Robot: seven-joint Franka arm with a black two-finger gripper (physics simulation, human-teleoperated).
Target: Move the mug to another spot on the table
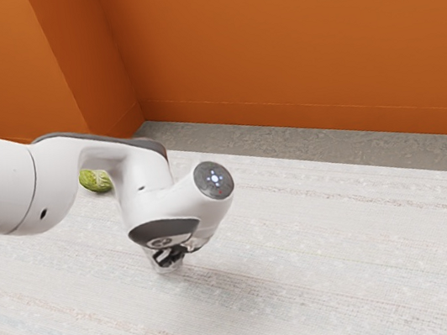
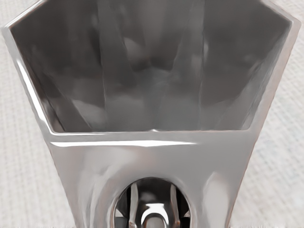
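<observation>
A shiny silver mug [image 2: 142, 156] with faceted, angular walls sits right under my hand in the wrist view. I look straight down into its open mouth. Its looped handle [image 2: 107, 199] is on the side nearest the camera. In the exterior view my gripper [image 1: 170, 258] is low over the pale table [image 1: 347, 250], at the view's left of centre. The white hand partly hides the mug there. I cannot tell whether the gripper grips the mug.
A small green round object [image 1: 94, 181] lies on the table behind my arm at the exterior view's left. Orange walls [image 1: 287, 30] and a grey floor strip [image 1: 356, 142] lie beyond the table's far edge. The table stretches wide toward the view's right.
</observation>
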